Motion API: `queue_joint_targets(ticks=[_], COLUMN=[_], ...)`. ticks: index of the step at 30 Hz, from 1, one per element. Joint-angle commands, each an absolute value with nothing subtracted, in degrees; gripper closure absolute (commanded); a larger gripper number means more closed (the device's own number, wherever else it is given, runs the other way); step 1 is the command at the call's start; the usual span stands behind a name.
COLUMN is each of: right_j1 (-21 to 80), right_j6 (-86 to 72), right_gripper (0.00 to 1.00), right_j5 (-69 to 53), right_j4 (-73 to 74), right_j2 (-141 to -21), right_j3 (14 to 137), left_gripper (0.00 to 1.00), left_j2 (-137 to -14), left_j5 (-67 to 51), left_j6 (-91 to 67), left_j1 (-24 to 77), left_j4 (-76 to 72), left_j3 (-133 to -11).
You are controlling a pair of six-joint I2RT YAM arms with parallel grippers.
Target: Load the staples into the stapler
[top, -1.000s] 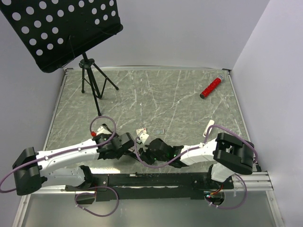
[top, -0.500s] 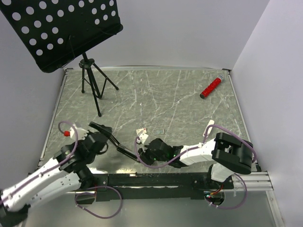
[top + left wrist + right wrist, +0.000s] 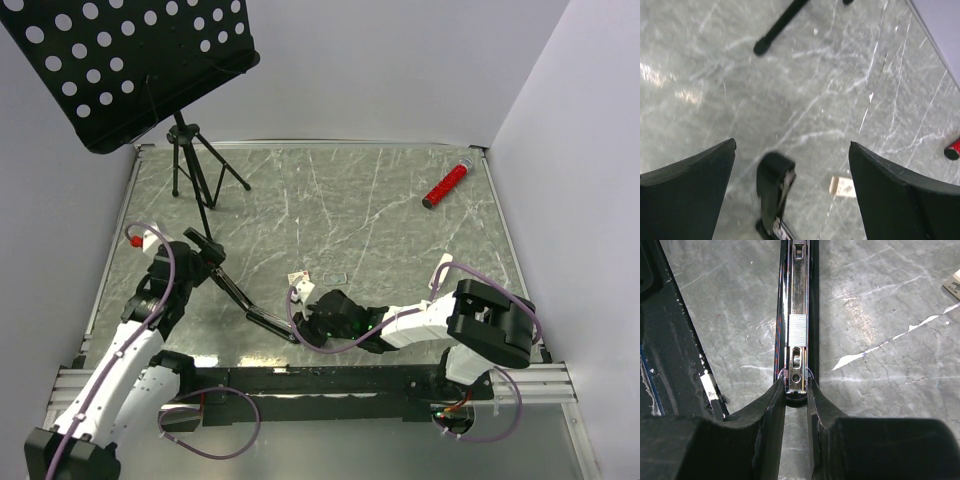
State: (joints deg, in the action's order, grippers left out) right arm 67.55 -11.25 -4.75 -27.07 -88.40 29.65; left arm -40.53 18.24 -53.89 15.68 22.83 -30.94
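Readable text: none
staples box (image 3: 842, 186): print too blurred to read, lower centre, left wrist view
red cylinder (image 3: 446, 184): markings illegible, upper right, top view

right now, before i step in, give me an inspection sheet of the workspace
surface: grey marbled table, nothing spilled that I can see
job's things: stapler opened out, silver rail facing up, a ribbed silver block in the rail; staples box on the table, apart from the stapler; small grey tray beside the box
clutter: red cylinder near the far right corner
grippers: right gripper fingers shut on the stapler's rail end; left gripper open over the other end, not touching
cables: purple cables looped along both arms and at the bases
surroundings: music stand at far left; plain walls
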Motion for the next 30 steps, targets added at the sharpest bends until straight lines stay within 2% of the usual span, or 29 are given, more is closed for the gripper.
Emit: queue_joint_targets(ticks=[1, 5, 20, 27, 30], right_j1=[66.9, 66.7, 66.7, 66.6, 66.6], right_j6=[-10.5, -10.2, -6.2, -4.0, -3.8], right_gripper=[0.90, 0.90, 0.90, 0.91, 0.91], right_j5=[-6.2, -5.8, -2.6, -0.1, -0.1], right_j4=[-26.4, -26.7, -26.2, -24.9, -25.2], right_j2=[-88.6, -88.5, -87.5, -86.3, -86.5], right_j3=[29.3, 28.7, 27.5, 27.3, 27.2], left_gripper=[0.01, 0.01, 0.24, 0.31, 0.42], left_j2=[-41.0, -38.7, -37.9, -31.8, -29.0], left_j5=[7.9, 4.0, 3.5, 3.2, 3.0], left_j6=[-46.3, -47.2, -49.6, -49.7, -48.9], left_j1=[10.2, 9.8, 9.8, 9.8, 9.8], left_j4=[13.7, 10.0, -1.7, -2.9, -3.2], left_j3=[-28.0, -23.3, -14.6, -11.3, -10.5])
